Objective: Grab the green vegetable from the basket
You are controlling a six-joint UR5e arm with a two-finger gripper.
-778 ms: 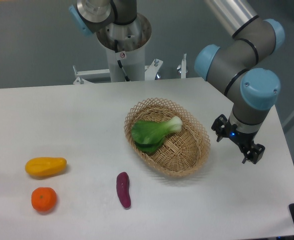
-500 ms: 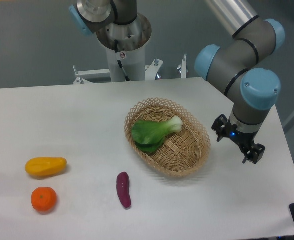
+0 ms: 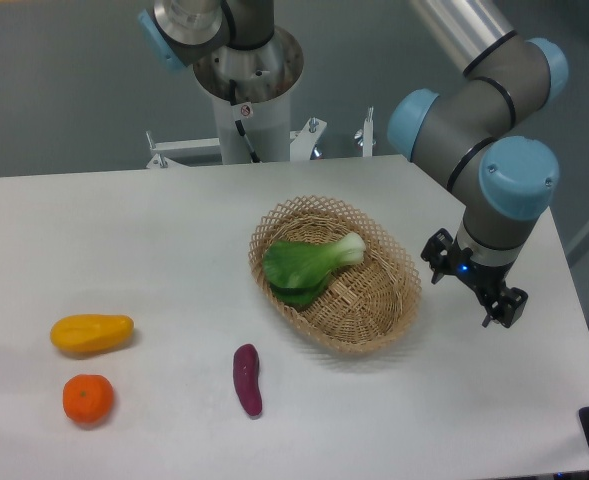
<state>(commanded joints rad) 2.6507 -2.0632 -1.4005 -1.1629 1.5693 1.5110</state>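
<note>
My end effector [image 3: 474, 285] hangs at 3 o'clock of the basket [image 3: 378, 322], just beside its rim. The vegetable [image 3: 307, 264] lies uncovered from above, the rim ringing it. On the tabletop [image 3: 154, 230], the purple piece [image 3: 247, 379] sits at 7 o'clock, well apart.

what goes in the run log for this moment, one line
phase: approach | hand: right of basket, empty, not over it | green vegetable: lying in basket, untouched | hand state: open
</note>
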